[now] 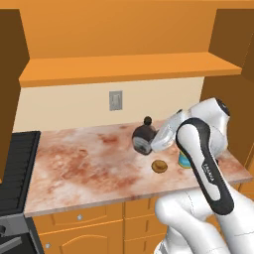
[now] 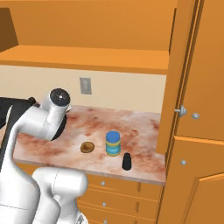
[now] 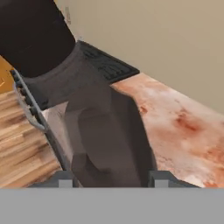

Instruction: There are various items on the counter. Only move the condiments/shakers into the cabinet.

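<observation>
Hand view: I see my end effector (image 3: 109, 181) closed around the dark brown bottle (image 1: 144, 136) (near the table's (image 1: 89, 163) back edge).

The arm (image 1: 198, 218) consisted of glossy white, rounded tubular links joined by bulbous white housings. Nearest the mottled reddish-brown and cream stone-like counter (image 1: 89, 168), one link carried a long black band with rounded ends (image 1: 206, 168), outlined in white and printed with small white lettering too small to read. A round joint cap, black and speckled with pale dots (image 2: 59, 97), was ringed in grey on a white cylindrical housing.
</observation>
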Motion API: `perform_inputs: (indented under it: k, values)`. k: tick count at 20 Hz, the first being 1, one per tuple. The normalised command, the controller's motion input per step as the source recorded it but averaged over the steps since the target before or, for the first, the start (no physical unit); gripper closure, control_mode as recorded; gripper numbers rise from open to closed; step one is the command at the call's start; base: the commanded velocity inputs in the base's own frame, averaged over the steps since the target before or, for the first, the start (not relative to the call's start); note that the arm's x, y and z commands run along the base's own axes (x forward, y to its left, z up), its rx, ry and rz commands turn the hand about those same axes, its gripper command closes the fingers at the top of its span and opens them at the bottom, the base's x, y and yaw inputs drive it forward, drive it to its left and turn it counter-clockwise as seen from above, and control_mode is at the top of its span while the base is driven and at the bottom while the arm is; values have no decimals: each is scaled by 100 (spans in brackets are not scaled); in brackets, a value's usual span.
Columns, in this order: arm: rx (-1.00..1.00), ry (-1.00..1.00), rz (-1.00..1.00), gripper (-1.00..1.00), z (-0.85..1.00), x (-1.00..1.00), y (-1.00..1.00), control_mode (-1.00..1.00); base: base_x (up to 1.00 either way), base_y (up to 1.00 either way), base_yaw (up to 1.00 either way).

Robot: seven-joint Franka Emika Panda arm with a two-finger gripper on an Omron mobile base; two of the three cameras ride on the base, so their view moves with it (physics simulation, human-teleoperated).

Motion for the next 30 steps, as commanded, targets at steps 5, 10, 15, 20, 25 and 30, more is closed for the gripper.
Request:
perform_inputs:
  k: [5,10,15,20,25,30]
  values:
    - [10,-12,-34,100,100,-50,0,-100,0,0,0]
    - [19,10,-39,100,100,-20,-6,-100,0,0,0]
    - [23,25,-29,100,100,-6,-11,-100,0,0,0]
    - [15,7,-5,100,100,-2,-20,-100,0,0,0]
    - [24,-3,0,100,92,-20,-39,-100,0,0,0]
    - [3,-7,0,100,13,-6,-6,-100,0,0,0]
